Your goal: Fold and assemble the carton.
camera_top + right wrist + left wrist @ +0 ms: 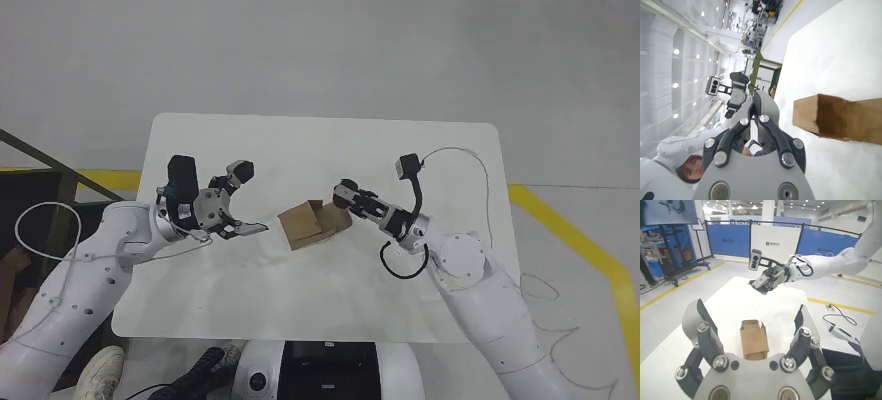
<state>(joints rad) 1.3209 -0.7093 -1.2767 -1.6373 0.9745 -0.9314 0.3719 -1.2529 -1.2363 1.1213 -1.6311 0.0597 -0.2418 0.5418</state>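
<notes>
A white counter (330, 295) in a bright factory hall is carrying a brown carton (303, 228).
The carton is lying on the counter with its flaps open. The left end effector (254, 200) is hanging above and beside the carton, spread wide and gripping nothing. The right end effector (343, 190) is hovering at the carton's opposite side, fingers pressed together and empty.

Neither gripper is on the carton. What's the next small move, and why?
Probably draw both grippers back, away from the carton: the left one is open but points level, high above the table and not lined up to grip, the carton lies free on the table, and the right gripper is shut near its open end.
</notes>
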